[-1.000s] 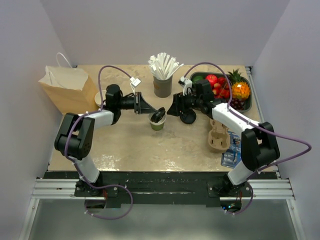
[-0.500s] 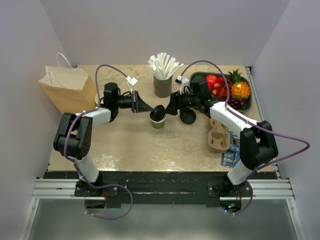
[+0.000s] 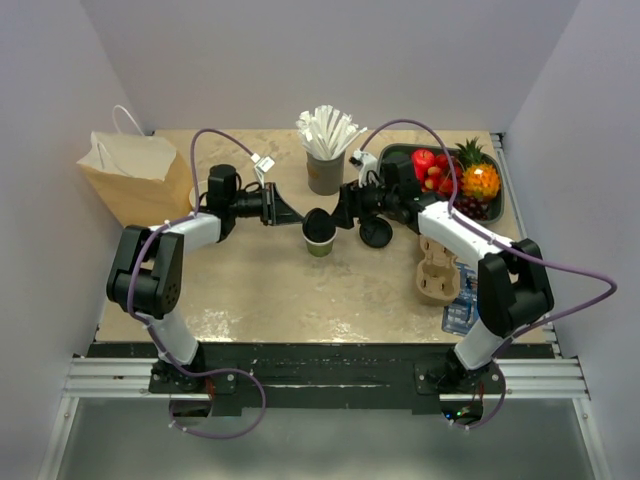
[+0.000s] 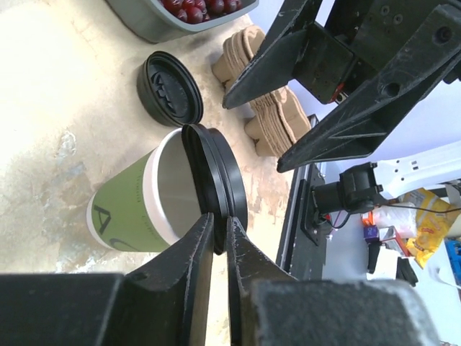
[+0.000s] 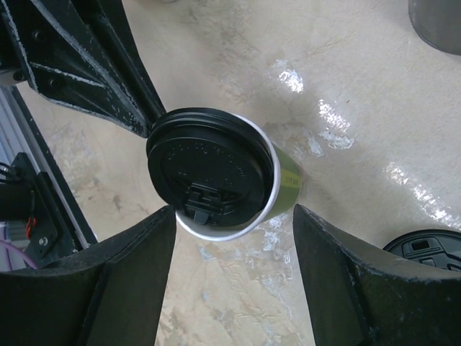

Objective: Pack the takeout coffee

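The takeout coffee cup [image 3: 321,247] is small and green with a cream band and stands at the table's middle. Its black lid [image 3: 318,226] rests crooked over the mouth, lifted on one side, as the left wrist view shows [image 4: 216,180]. My left gripper [image 3: 296,214] comes in from the left, jaws close on both sides of the lid's rim [image 4: 216,232]. My right gripper [image 3: 341,215] hovers just right of the cup, open wide, its fingers either side of the cup [image 5: 234,213] without touching it.
A second black lid [image 3: 376,233] lies right of the cup. A grey cup of straws [image 3: 325,170] stands behind, a brown paper bag [image 3: 135,175] at the far left, a fruit tray [image 3: 450,180] at the back right, and cardboard cup carriers [image 3: 435,270] at the right.
The left gripper has turned the lid slightly, still tipped up at the cup's rim. The right gripper has drifted slightly left, still open.
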